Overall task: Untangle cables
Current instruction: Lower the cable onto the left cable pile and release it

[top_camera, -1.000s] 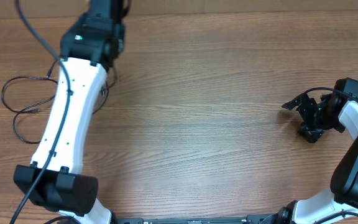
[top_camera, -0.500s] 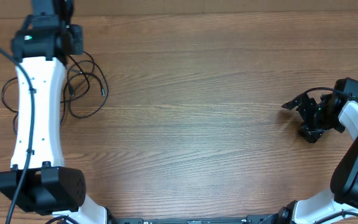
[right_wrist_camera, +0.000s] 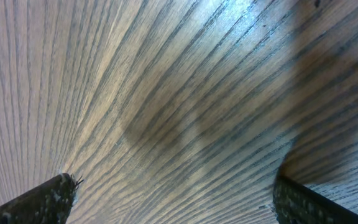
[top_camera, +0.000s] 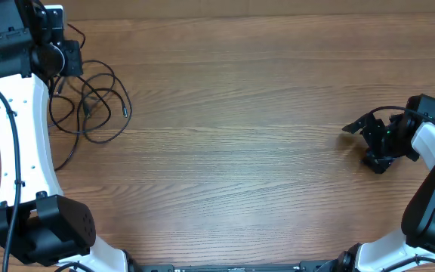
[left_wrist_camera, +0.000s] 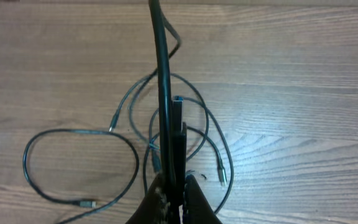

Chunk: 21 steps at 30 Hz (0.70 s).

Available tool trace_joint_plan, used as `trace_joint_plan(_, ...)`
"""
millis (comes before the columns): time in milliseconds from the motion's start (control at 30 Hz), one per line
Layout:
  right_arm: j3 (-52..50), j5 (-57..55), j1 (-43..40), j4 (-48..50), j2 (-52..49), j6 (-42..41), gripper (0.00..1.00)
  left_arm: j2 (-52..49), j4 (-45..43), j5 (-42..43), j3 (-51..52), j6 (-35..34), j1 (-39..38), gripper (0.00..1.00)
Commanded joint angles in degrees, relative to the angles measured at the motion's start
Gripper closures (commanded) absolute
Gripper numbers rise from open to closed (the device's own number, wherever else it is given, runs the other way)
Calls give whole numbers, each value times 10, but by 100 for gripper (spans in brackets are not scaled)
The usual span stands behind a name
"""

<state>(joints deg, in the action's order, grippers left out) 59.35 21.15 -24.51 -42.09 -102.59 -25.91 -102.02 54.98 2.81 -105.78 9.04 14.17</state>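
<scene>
Tabletop (top_camera: 240, 136) stretches wide between left-edge cables (top_camera: 89, 106) and right hand (top_camera: 365, 143).

No writing, label, brand or number can be read in any view.

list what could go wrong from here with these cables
1. The left jaws look shut on one strand while the cables lie in crossing loops. Pulling may tighten a knot or drag the whole bunch.
2. The bunch sits near the far-left corner of the table, so more dragging could take it over the edge.
3. The right jaws stand open far across the table, so nothing pins the loops.
</scene>
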Motion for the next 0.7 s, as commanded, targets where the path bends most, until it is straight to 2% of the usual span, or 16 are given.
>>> trace_joint_plan(0,-1,-27,-4,4,-5,2,0,8,-11,2,3,21,10,96)
trace_joint_plan(100,-1,-27,-4,4,-5,2,0,0,-11,0,4,43,10,95)
trace_joint_plan(267,-1,-27,-4,4,-5,2,0,-28,10,-9,5,42,10,95)
trace_joint_plan(367,-1,-27,-4,4,-5,2,0,-43,12,-15,5,40,12,81)
trace_joint_plan(400,-1,-27,-4,4,-5,2,0,-44,12,-16,5,40,13,60)
trace_joint_plan(433,-1,-27,-4,4,-5,2,0,-45,12,-18,5,40,13,44)
trace_joint_plan(467,-1,-27,-4,4,-5,2,0,-45,12,-18,5,40,13,41)
trace_joint_plan(667,-1,-27,-4,4,-5,2,0,-45,12,-17,5,40,12,37)
